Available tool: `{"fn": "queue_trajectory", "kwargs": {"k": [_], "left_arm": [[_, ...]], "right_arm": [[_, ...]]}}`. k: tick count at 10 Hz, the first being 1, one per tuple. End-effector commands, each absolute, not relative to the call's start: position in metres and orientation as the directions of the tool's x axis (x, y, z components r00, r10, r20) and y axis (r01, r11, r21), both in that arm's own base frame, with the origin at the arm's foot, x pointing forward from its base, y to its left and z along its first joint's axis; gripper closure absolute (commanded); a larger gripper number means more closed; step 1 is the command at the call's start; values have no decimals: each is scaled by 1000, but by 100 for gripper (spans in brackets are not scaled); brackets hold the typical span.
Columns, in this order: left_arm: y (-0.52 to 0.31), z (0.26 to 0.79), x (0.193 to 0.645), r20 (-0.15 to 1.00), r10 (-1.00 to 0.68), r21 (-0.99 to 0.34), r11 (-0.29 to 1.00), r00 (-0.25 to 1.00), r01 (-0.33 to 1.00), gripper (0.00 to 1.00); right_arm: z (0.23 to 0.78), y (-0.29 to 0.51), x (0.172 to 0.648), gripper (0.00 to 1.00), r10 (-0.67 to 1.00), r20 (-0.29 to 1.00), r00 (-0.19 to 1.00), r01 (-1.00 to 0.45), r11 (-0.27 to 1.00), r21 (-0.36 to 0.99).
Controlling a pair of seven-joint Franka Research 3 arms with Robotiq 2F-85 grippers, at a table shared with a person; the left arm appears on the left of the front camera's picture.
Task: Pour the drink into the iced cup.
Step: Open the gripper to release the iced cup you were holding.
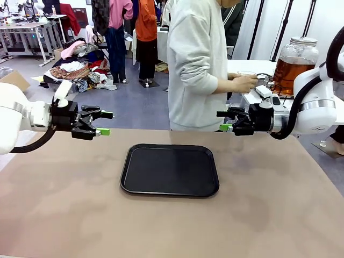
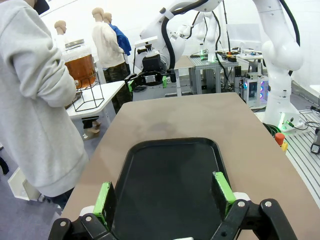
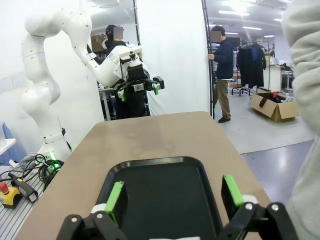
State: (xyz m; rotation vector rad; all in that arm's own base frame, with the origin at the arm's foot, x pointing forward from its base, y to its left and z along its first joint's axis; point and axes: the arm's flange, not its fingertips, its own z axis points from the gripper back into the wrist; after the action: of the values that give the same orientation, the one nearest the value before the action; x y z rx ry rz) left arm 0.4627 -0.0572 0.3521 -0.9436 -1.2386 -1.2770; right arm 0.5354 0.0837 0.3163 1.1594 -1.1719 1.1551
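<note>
Nearest, a black tray (image 1: 170, 170) lies on the brown table (image 1: 64, 215). Above its ends, left gripper (image 1: 103, 123) and right gripper (image 1: 224, 121) hover spread wide, holding nothing. Farther off, amber drink (image 1: 289, 72) half-fills a lidded jar (image 1: 296, 54), partly hidden behind the right arm.

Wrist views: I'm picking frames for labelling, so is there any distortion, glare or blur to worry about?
Left wrist view: wide-angle bending at the edges, tray sharp, left gripper open. Right wrist view: bright ceiling lights in the far hall, right gripper open, sleeve at the right edge soft. Front view: even light, faint sheen on the tray, glass jar clear.
</note>
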Motion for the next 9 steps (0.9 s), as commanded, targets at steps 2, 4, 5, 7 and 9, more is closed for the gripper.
{"fn": "queue_trajectory", "kwargs": {"k": [2, 4, 5, 7, 9], "left_arm": [[-57, 353, 462, 980, -161, 138, 113, -119, 984, 0], [-57, 353, 462, 980, -161, 138, 113, -119, 984, 0], [-57, 353, 462, 980, -161, 138, 113, -119, 984, 0], [-57, 353, 462, 980, -161, 138, 113, -119, 984, 0], [-57, 353, 462, 980, -161, 138, 113, -119, 984, 0]], "right_arm": [[319, 84, 536, 0, 33, 999, 42, -998, 51, 41], [319, 84, 536, 0, 33, 999, 42, -998, 51, 41], [319, 84, 536, 0, 33, 999, 42, -998, 51, 41], [319, 84, 536, 0, 33, 999, 42, -998, 51, 41], [319, 84, 536, 0, 33, 999, 42, -998, 51, 41]]}}
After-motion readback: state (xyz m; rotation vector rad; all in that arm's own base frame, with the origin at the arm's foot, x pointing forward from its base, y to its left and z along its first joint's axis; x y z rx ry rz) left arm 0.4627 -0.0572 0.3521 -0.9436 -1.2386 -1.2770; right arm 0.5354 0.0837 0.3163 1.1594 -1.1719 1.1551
